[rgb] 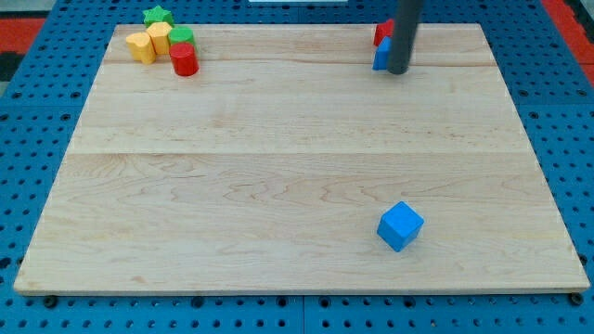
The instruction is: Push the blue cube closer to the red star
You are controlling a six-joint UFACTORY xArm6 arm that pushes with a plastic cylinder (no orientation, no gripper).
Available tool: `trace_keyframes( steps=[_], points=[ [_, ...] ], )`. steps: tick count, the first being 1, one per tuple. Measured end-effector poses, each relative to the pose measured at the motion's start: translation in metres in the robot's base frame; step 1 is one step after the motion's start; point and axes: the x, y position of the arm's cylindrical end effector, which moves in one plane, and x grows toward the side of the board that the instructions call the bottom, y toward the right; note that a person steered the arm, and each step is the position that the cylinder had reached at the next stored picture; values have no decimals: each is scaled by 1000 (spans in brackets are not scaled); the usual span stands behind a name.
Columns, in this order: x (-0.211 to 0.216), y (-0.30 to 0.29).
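Note:
The blue cube (400,225) lies on the wooden board (278,186) at the lower right, turned at an angle. My tip (397,70) rests near the view's top right, far above the cube. A red block (381,32) sits just left of the rod, partly hidden by it, so I cannot make out its shape. A second blue block (380,57) lies right below the red one, touching the rod's left side.
A cluster sits at the view's top left: a green star (158,16), two yellow blocks (141,46) (160,36), a green cylinder (182,37) and a red cylinder (185,60). Blue pegboard (37,167) surrounds the board.

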Motion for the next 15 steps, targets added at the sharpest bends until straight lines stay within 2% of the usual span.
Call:
trace_keyframes(
  steps=[1, 2, 4, 5, 6, 8, 10, 11, 14, 15],
  points=[
    [69, 56],
    [153, 81],
    [292, 67],
    [314, 28],
    [288, -42],
    [198, -60],
    [216, -73],
    [226, -116],
    [127, -98],
    [137, -68]
  ],
)
